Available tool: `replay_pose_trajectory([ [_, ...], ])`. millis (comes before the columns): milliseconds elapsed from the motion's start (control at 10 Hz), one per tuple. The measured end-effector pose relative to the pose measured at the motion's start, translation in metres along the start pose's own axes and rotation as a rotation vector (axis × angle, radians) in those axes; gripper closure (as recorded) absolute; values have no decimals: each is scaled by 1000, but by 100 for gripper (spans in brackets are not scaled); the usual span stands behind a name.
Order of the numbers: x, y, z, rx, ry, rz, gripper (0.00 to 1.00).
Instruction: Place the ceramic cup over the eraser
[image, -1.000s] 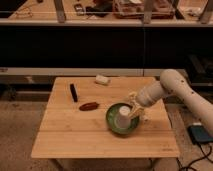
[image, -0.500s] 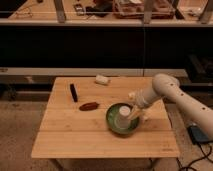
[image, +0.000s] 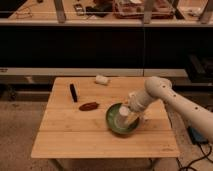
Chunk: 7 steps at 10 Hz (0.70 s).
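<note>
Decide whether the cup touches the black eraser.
Apart. The camera view shows bare table between the eraser and the cup, which is at the green bowl with the gripper beside it.

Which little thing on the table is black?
The slim eraser near the table's left edge. The block is whitish, the oval reddish-brown. The hand is over the green bowl, at the cup.
</note>
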Motion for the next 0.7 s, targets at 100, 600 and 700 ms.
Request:
replay_pose_trajectory([
  [100,-3,2,5,-18,1,-5,53],
  [600,-21,-10,-3,-47,-136,75,98],
  [700,-33,-26,-26,-24,-177,77,100],
])
